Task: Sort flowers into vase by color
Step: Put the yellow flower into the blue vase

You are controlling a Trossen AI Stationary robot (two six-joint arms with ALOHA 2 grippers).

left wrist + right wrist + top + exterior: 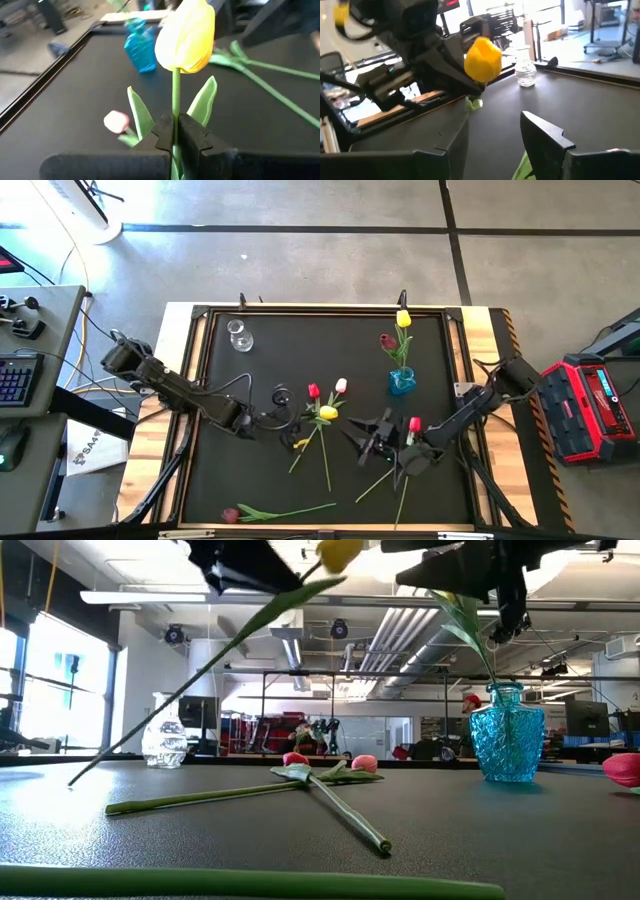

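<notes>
The left gripper (176, 135) is clamped on the stem of a yellow tulip (186, 36) and holds it in the air over the middle of the black table (250, 400), above a red tulip (313, 391) and a pink tulip (341, 386) lying crossed on the surface. The right gripper (495, 135) hovers just beside it with its fingers spread and nothing between them, near another red tulip (414, 424). A blue vase (401, 381) farther back holds a yellow and a maroon flower, a clear vase (239, 335) stands in the far left corner, and a maroon tulip (232, 514) lies at the front edge.
</notes>
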